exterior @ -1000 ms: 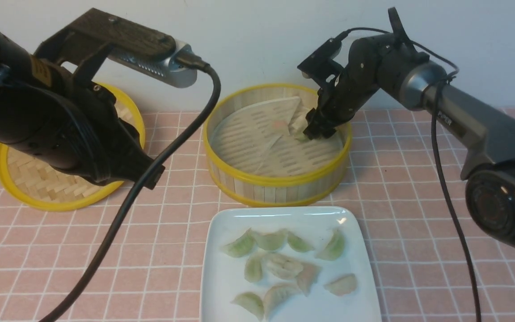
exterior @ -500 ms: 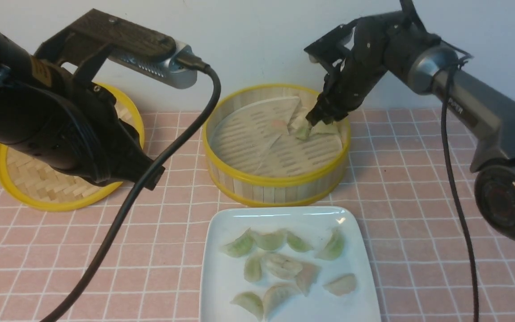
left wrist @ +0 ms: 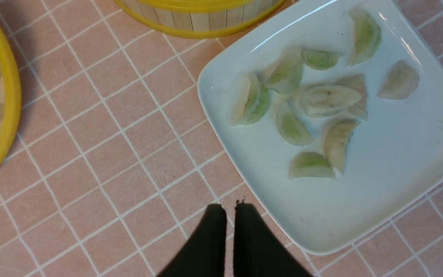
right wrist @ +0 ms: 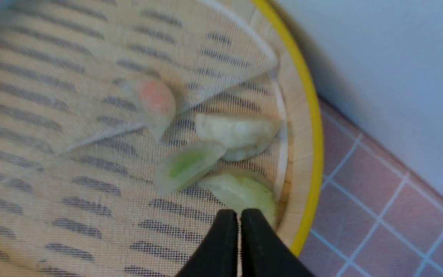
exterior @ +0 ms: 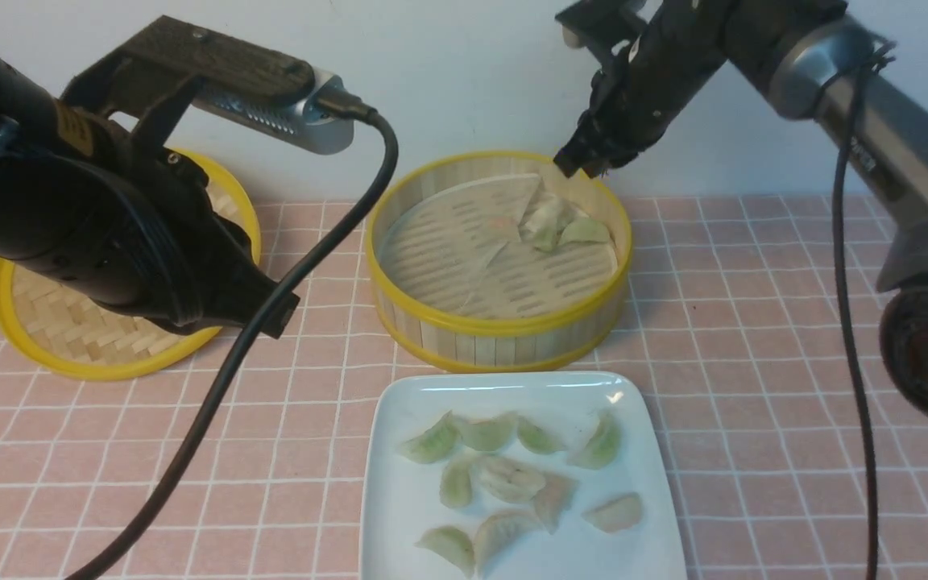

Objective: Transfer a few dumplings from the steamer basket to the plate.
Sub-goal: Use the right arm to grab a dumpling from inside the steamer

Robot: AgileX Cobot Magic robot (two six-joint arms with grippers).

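In the steamer basket [exterior: 500,329] a liner [exterior: 464,262] overlaps one dumpling [right wrist: 154,97]; right gripper [right wrist: 239,212] and left gripper [left wrist: 225,206] pinch nothing.

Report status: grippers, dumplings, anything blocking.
Left gripper shut, empty, beside the white square plate. Right gripper shut, empty, above the round bamboo steamer basket. Pale crescent dumplings lie inside. Nothing in the way.

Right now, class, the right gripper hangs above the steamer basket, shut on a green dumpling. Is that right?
Not quite. The right gripper does hang above the steamer basket, shut, but on nothing: the right wrist view shows its tips pressed together, empty, with the dumplings lying on the basket floor.
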